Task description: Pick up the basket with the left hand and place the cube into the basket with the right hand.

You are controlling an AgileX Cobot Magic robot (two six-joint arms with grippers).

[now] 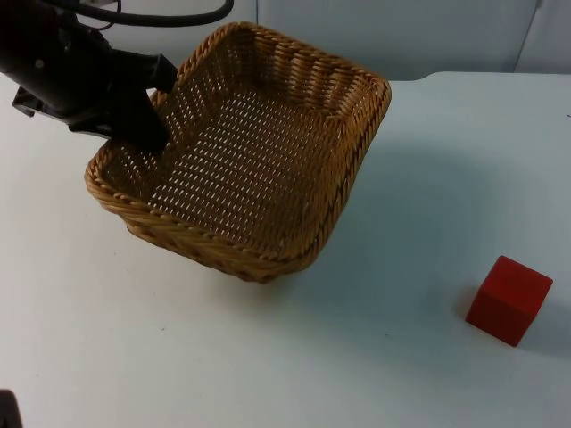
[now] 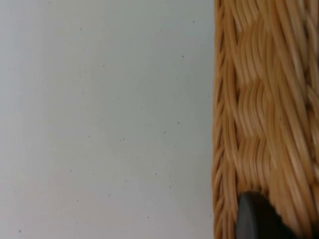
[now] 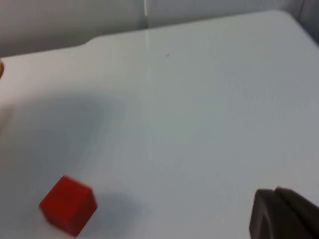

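One rim grip: left gripper (image 1: 153,111) clamps basket (image 1: 259,152), tilted; may slip. Right gripper (image 3: 284,214) state unclear, cube (image 1: 508,300) on table (image 1: 428,178).

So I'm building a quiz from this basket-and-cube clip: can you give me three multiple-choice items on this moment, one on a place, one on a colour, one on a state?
1. Where is the cube?
A. inside the basket
B. on the table, apart from the basket
C. in the right claw

2. What colour is the cube?
A. red
B. blue
C. green

3. How is the basket sitting?
A. flat on the table
B. upside down
C. tilted, with the left claw at its rim

Answers:
1 B: the cube rests on the white table, well away from the basket.
2 A: both the top and right wrist views show it red.
3 C: one side is raised and a shadow lies under it.
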